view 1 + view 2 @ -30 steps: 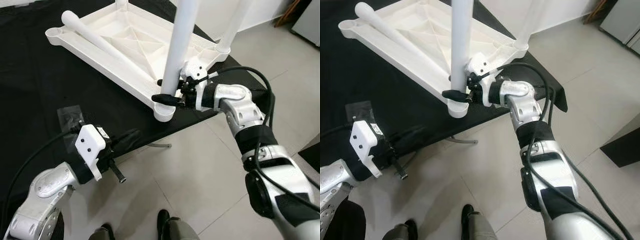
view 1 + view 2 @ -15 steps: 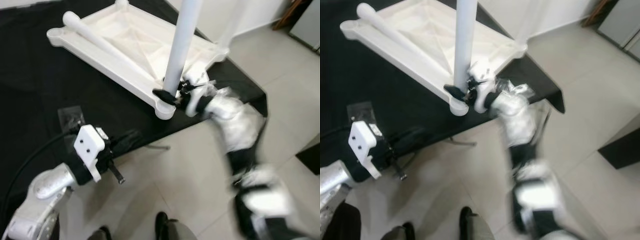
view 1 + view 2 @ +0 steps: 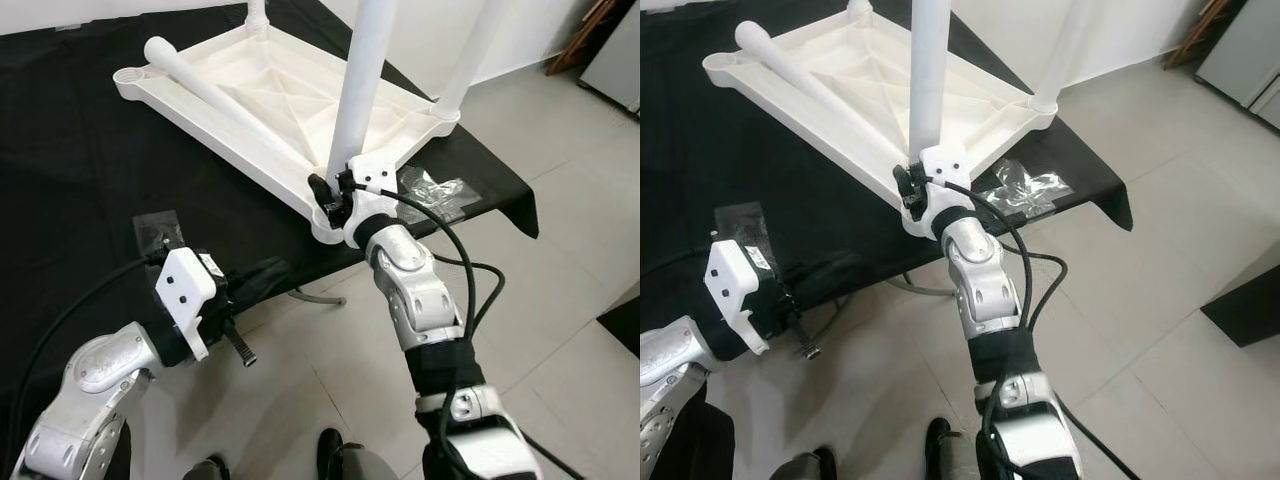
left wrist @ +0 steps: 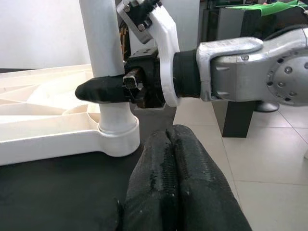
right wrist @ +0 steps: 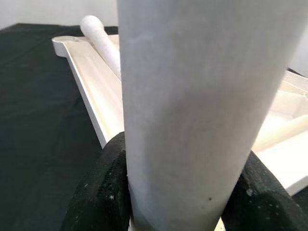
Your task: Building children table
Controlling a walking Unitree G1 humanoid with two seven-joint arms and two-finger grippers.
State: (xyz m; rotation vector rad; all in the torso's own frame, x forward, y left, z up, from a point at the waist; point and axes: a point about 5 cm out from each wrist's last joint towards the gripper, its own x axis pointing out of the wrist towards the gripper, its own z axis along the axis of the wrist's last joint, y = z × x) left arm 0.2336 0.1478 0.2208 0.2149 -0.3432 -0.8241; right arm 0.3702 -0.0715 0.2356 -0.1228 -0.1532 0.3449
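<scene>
Fingers of the right gripper (image 3: 328,196) are clamped on either side of a smooth white plastic table leg (image 3: 362,88), low down, just above the round corner socket it stands in. In the right wrist view the two black pads (image 5: 103,192) press against the leg's (image 5: 202,106) sides. The leg stands upright at the near corner of an upturned white plastic children's tabletop (image 3: 270,95), whose ribbed underside faces up. A second upright white leg (image 3: 470,55) stands in the next corner towards the right, and a loose white leg (image 3: 215,95) lies slantwise across the ribbed underside.

The left gripper (image 4: 171,159) hangs lower, by the near edge of the work surface, its two black fingers pressed together and holding nothing; it touches no part of the tabletop.

The tabletop lies on a table draped in black cloth (image 3: 80,180). A crumpled clear plastic bag (image 3: 435,190) rests on the cloth just right of the gripped corner, and another clear plastic bag (image 3: 160,232) lies flat near the left gripper. The floor is of pale grey tiles (image 3: 560,250); a white wall rises behind. No writing can be read.
</scene>
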